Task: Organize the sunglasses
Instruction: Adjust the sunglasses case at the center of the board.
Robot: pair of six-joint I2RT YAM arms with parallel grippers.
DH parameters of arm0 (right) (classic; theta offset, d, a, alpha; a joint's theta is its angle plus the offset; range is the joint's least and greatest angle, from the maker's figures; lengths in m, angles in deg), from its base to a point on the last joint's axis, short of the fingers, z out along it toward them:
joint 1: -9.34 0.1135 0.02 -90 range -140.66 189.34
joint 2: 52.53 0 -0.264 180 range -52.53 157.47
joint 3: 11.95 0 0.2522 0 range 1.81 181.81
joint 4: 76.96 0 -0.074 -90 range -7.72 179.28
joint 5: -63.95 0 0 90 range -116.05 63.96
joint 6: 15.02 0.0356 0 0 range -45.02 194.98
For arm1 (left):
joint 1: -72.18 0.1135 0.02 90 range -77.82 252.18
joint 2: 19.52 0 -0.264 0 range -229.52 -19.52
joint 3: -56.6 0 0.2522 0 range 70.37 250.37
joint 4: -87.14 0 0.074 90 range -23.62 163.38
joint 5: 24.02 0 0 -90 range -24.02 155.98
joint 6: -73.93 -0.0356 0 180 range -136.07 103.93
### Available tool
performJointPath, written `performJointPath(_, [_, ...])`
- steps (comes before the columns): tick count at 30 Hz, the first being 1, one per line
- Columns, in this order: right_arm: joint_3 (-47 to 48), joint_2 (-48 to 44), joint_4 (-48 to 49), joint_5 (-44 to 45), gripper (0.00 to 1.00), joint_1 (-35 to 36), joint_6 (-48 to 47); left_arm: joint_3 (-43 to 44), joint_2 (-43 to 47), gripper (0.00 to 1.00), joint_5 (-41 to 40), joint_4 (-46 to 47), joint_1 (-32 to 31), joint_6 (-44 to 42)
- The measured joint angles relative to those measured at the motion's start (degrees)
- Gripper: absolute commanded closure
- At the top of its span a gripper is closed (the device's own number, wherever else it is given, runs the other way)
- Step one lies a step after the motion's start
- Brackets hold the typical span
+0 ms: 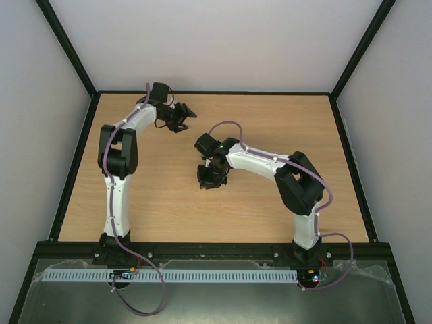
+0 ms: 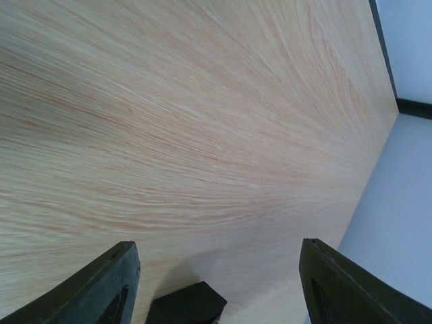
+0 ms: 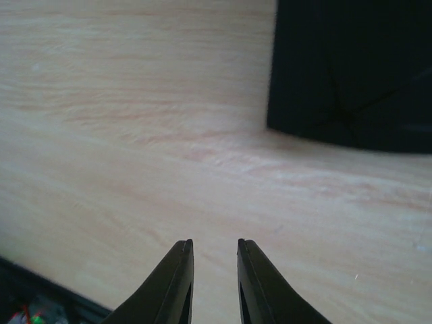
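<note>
The sunglasses are out of view in every frame. My left gripper (image 1: 187,120) hovers over the far left part of the wooden table (image 1: 270,128). In the left wrist view its jaws (image 2: 217,246) are wide open with mostly bare wood between them. A small black block (image 2: 185,305) sits low between the fingers; I cannot tell what it is. My right gripper (image 1: 210,179) is low over the table's middle. Its fingers (image 3: 213,241) stand only a narrow gap apart, empty. A black flat-edged object (image 3: 351,74) lies ahead to its right; I cannot tell what it is.
A black frame rail (image 1: 202,92) borders the table, with pale walls behind and at both sides. The rail and wall show in the left wrist view (image 2: 413,104). The near edge with wiring shows in the right wrist view (image 3: 27,300).
</note>
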Motion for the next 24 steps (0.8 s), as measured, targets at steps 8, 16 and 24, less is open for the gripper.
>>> performJointPath(8, [0.5,6.6,0.6,6.3,0.83,-0.3,0.2,0.4,-4.5,0.34,5.0,5.9,-3.7,3.5])
performJointPath(16, [0.9,7.3,0.6,11.1,0.83,-1.6,0.2,0.4,-7.6,0.36,7.3,8.6,-7.6,4.9])
performJointPath(24, [-1.5,5.7,0.6,12.6,0.83,-7.0,0.0,-0.4,-7.6,0.38,7.7,9.0,-8.1,4.0])
